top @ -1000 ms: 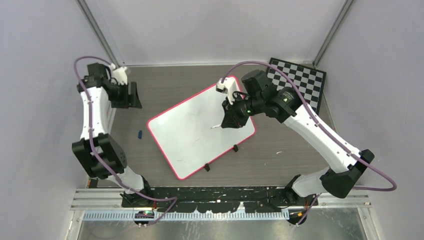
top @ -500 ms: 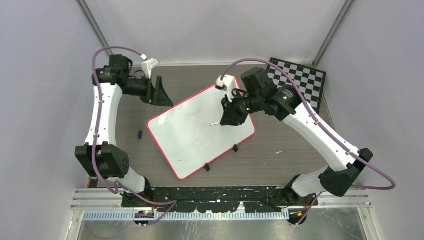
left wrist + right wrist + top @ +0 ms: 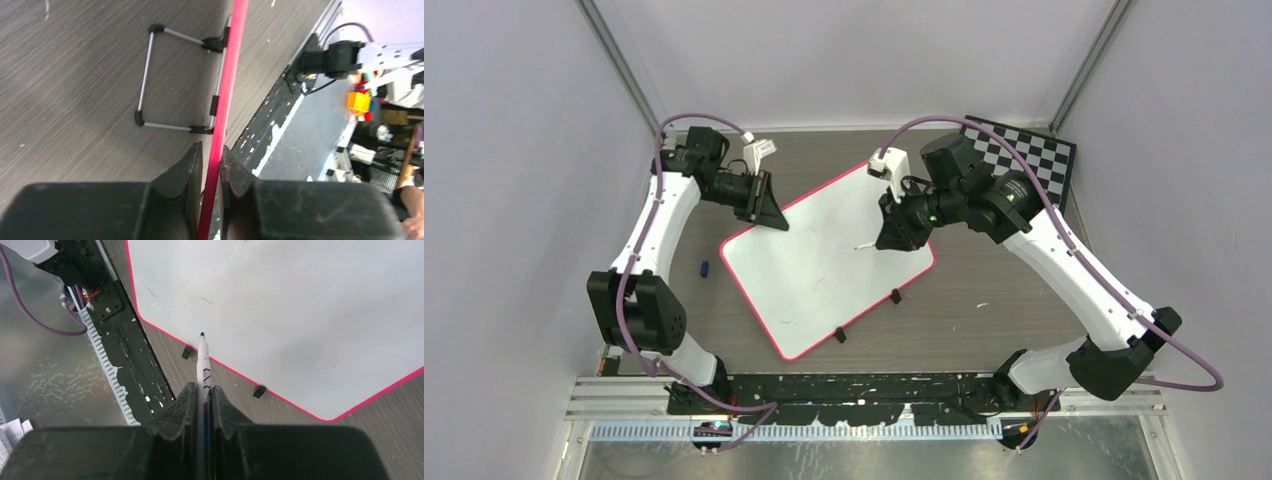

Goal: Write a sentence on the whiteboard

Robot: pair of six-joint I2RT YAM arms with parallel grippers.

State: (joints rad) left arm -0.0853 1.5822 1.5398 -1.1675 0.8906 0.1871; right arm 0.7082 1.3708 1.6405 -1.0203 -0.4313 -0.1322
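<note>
Grips the marker (image 3: 202, 355) tight in the right hand (image 3: 202, 390), tip aimed toward 8 o'clock over the blank whiteboard (image 3: 824, 270) at the middle of the desk (image 3: 1004, 300). Pinches its 10 o'clock edge with the left hand (image 3: 210, 150).

I see my right gripper (image 3: 202, 391) with black fingers pinched on a slim white marker (image 3: 203, 365) with a dark blue tip, tip over the near edge of the large flat whiteboard (image 3: 300, 305) with a pink-red rim, two small black clips (image 3: 258, 391) below that rim on the grey wood-grain table (image 3: 385, 440), a black toothed rail (image 3: 122, 340) at left
</note>
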